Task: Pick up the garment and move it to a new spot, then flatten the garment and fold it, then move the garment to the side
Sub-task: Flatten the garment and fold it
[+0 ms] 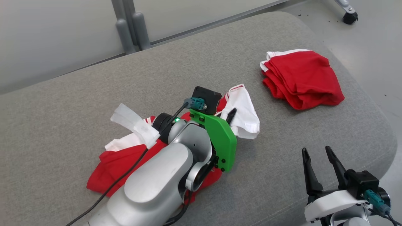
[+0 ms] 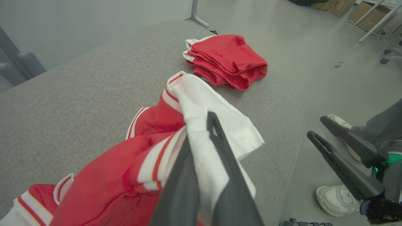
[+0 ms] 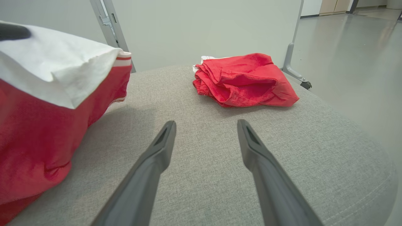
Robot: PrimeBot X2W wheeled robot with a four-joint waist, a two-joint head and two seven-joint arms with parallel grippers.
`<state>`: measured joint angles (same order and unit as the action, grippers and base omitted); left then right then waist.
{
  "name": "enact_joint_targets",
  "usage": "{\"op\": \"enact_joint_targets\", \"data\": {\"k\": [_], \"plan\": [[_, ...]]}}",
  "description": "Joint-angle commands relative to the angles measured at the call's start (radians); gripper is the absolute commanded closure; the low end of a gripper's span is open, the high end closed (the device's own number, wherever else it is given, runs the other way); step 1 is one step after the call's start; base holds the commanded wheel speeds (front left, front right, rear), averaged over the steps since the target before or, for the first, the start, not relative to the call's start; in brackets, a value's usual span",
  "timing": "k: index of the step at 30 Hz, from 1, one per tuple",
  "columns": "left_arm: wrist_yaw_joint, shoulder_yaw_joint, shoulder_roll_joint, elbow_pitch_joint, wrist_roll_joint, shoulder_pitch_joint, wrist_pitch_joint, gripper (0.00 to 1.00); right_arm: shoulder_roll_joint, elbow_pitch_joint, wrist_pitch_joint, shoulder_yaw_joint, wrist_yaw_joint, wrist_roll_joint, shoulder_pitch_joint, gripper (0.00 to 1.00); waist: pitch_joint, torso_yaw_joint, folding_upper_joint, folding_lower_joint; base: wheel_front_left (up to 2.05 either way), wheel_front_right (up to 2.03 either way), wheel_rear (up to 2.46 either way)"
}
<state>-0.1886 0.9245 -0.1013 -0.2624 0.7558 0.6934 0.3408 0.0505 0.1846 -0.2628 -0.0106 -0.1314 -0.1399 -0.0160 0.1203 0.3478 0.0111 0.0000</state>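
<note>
Crumpled red-and-white fabric garment [image 1: 110, 166] gripped on grey upholstered cushion [image 1: 94, 94].
Its white panel is clamped in the left gripper [image 2: 201, 128] jaws; the right gripper [image 3: 205, 125] jaws are held apart.

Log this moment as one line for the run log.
left gripper: shut on red-and-white garment | right gripper: open, empty | folded red garment: aside on grey cushion

Grey fabric-covered table [image 1: 94, 94] is carrying two things. A crumpled red-and-white garment [image 1: 110, 166] is lying near its middle, and a folded red garment [image 1: 301, 78] is sitting well apart, toward the far right corner.
</note>
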Motion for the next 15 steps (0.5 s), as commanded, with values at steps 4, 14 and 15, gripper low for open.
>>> {"op": "enact_joint_targets", "data": {"k": [4, 14, 15], "plan": [[-0.019, -0.023, 0.037, -0.101, 0.023, 0.038, -0.076, 1.0, 0.001, 0.012, -0.003, 0.014, 0.001, -0.017, 0.013, 0.0, 0.011, 0.059, -0.0111, 0.0, 0.0, 0.0, 0.0], [-0.074, 0.106, 0.049, -0.145, 0.216, 0.012, -0.305, 1.0, 0.0, 0.034, -0.003, 0.023, 0.001, -0.036, 0.029, 0.0, 0.06, 0.104, -0.0111, 0.0, 0.0, 0.0, 0.0], [-0.059, 0.123, 0.05, -0.133, 0.262, 0.002, -0.325, 1.0, 0.001, 0.036, -0.003, 0.024, 0.001, -0.039, 0.03, 0.0, 0.064, 0.104, -0.0111, 0.0, 0.0, 0.0, 0.0]]}}
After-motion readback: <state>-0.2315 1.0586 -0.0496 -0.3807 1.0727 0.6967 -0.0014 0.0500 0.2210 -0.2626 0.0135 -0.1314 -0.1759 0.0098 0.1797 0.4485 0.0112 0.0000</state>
